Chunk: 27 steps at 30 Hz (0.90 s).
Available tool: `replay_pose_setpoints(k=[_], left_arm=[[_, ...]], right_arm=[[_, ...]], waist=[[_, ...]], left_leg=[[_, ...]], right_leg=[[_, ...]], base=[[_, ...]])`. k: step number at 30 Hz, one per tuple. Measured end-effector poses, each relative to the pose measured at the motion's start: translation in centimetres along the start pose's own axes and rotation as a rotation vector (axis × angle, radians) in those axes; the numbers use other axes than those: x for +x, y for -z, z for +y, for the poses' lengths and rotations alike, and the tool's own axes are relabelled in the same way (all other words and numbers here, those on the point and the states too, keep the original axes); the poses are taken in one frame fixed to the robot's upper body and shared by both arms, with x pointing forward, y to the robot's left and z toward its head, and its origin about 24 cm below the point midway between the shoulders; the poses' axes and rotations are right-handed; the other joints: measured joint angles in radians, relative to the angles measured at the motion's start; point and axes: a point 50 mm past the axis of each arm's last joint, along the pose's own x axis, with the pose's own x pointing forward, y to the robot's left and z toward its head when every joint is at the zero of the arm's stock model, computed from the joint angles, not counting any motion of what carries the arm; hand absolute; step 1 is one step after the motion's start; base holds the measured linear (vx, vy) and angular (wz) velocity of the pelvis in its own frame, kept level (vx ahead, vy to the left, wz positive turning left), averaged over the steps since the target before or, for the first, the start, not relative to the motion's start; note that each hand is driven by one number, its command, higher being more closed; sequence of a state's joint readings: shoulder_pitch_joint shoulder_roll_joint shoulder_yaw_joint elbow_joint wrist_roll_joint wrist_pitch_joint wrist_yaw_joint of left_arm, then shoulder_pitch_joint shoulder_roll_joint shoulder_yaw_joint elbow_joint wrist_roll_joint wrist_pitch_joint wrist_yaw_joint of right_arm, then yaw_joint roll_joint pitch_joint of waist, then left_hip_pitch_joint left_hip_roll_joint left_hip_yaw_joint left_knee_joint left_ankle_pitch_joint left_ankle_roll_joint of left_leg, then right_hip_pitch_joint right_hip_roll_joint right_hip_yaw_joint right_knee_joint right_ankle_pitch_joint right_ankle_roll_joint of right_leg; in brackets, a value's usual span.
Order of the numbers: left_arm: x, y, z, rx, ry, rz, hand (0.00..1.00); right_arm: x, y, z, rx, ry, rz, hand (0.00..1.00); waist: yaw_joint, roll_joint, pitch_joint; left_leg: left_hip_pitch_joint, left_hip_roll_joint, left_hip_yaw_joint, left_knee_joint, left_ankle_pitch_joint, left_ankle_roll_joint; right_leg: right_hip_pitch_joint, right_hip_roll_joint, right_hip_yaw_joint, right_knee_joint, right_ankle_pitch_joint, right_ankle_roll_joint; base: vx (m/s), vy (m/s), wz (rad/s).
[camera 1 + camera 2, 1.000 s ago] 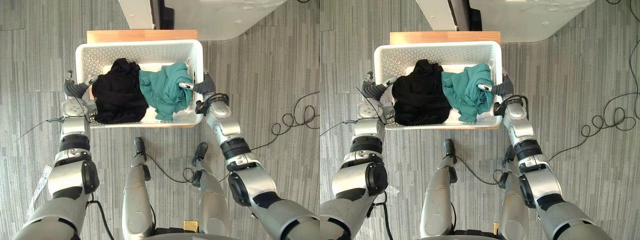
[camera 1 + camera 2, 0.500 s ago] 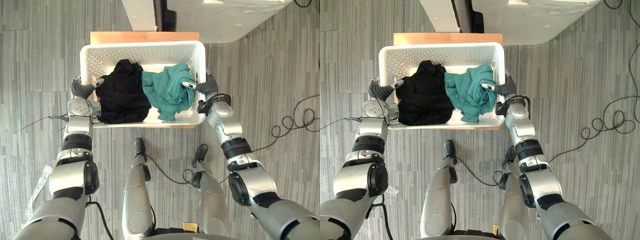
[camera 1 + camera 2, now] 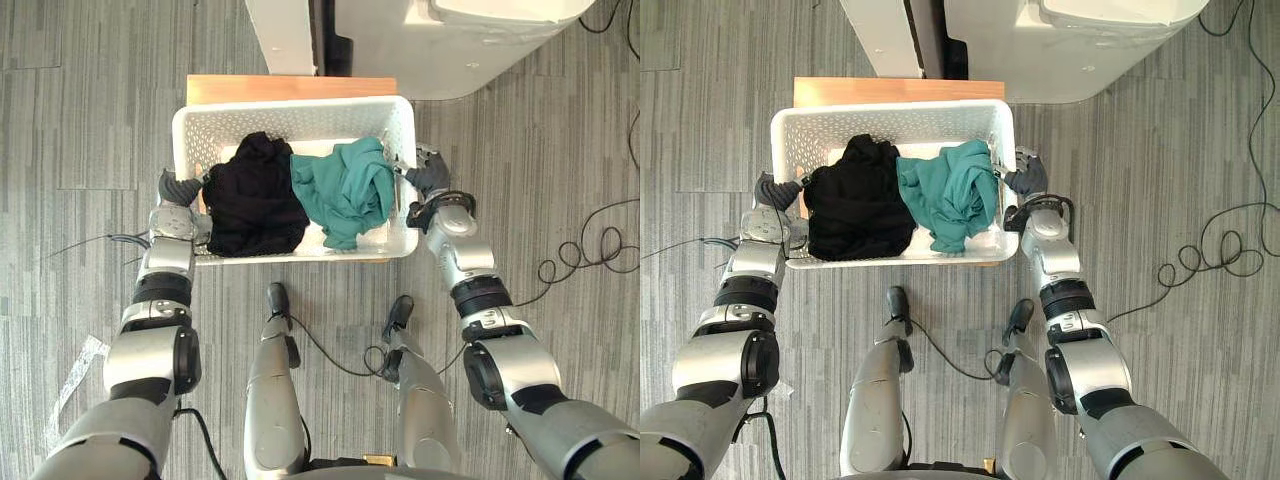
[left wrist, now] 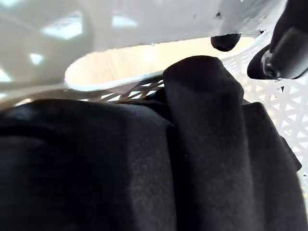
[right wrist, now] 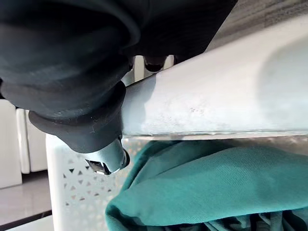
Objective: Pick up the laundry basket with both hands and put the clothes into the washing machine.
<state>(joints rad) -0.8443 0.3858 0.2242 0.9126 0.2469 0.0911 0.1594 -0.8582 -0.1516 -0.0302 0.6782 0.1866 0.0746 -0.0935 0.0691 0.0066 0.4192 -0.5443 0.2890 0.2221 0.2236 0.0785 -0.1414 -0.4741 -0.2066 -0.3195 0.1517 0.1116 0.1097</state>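
Observation:
The white perforated laundry basket (image 3: 296, 106) rests on a wooden board (image 3: 290, 88) in front of me. A black garment (image 3: 254, 196) fills its left half and a teal garment (image 3: 346, 188) lies on the right. My left hand (image 3: 178, 190) is at the basket's left rim, and a dark fingertip (image 4: 226, 42) hooks over that rim (image 4: 120, 29) above the black cloth (image 4: 144, 168). My right hand (image 3: 432, 178) clasps the right rim (image 5: 216, 96). Its thumb (image 5: 108, 159) curls down inside, beside the teal cloth (image 5: 216, 192).
The white washing machine (image 3: 470, 40) stands just beyond the basket, at the far right. A white panel (image 3: 285, 35) and a dark gap lie to its left. Grey carpet surrounds the board on the left, right and near sides.
Both hands have closed in on the basket's side rims and their fingers have curled round them. The whole view has shifted, so the basket sits a little lower and further right.

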Motion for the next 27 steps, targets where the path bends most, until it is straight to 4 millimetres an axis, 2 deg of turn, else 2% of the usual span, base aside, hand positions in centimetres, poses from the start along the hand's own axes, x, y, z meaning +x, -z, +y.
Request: replay_pose_setpoints(k=[4, 13, 15, 17, 20, 21, 24, 27], left_arm=[[-0.3, 0.8, -0.9, 0.019, 0.027, 0.018, 1.0], [-1.2, 2.5, -2.9, 0.064, 0.097, 0.056, 1.0], [-1.9, 3.7, -4.0, 0.097, 0.135, 0.078, 1.0], [-2.9, 5.2, -5.1, 0.153, 0.184, 0.097, 1.0], [-4.3, 7.5, -5.8, 0.202, 0.246, 0.123, 1.0], [-4.9, 8.2, -6.1, 0.216, 0.267, 0.121, 1.0], [-6.5, 9.9, -6.3, 0.222, 0.323, 0.126, 1.0], [-7.8, 11.8, -6.6, 0.218, 0.376, 0.161, 1.0]], right_arm=[[-0.3, 1.1, -0.4, -0.004, 0.012, 0.034, 1.0], [-0.9, 3.2, -1.9, -0.028, 0.048, 0.112, 1.0], [-1.7, 4.9, -2.8, -0.034, 0.068, 0.159, 1.0], [-2.9, 6.9, -4.3, -0.048, 0.094, 0.217, 1.0], [-5.2, 10.2, -5.3, -0.047, 0.09, 0.316, 1.0], [-6.5, 11.7, -5.8, -0.039, 0.094, 0.36, 1.0], [-9.6, 14.4, -6.7, -0.006, 0.094, 0.431, 1.0], [-11.7, 16.1, -7.3, 0.026, 0.097, 0.484, 1.0]], waist=[[0.001, -0.004, -0.022], [0.0, -0.004, -0.024], [-0.002, -0.004, -0.024], [-0.005, -0.004, -0.024], [-0.031, -0.004, -0.03], [-0.035, -0.004, -0.052], [-0.053, -0.002, -0.111], [-0.056, -0.001, -0.159]], left_leg=[[0.001, 0.0, 0.0, 0.0, 0.0, 0.0], [0.053, -0.001, 0.004, 0.0, 0.0, 0.0], [0.095, -0.011, 0.004, -0.006, -0.001, 0.0], [0.154, -0.02, 0.004, -0.018, -0.001, 0.0], [0.249, -0.035, 0.001, -0.045, -0.004, -0.001], [0.273, -0.041, 0.001, -0.061, -0.008, -0.005], [0.336, -0.055, 0.009, -0.107, -0.008, -0.005], [0.405, -0.061, 0.028, -0.131, -0.005, -0.002]], right_leg=[[0.0, 0.0, 0.001, 0.0, 0.0, 0.0], [0.048, 0.0, 0.007, 0.0, 0.0, 0.0], [0.088, -0.003, 0.007, 0.0, -0.003, 0.001], [0.142, -0.006, 0.006, 0.001, -0.014, 0.003], [0.231, -0.012, -0.005, 0.003, -0.037, 0.01], [0.249, -0.017, -0.007, 0.003, -0.046, 0.016], [0.293, -0.022, -0.005, -0.012, -0.051, 0.02], [0.344, -0.022, 0.01, -0.034, -0.052, 0.023]], base=[[0.0, 0.0, 0.0], [0.0, 0.0, 0.0], [0.03, 0.016, 0.05], [0.04, 0.006, 0.1], [0.01, -0.01, 0.12], [0.0, 0.002, 0.11], [0.03, 0.009, 0.0], [0.08, 0.011, -0.19]])
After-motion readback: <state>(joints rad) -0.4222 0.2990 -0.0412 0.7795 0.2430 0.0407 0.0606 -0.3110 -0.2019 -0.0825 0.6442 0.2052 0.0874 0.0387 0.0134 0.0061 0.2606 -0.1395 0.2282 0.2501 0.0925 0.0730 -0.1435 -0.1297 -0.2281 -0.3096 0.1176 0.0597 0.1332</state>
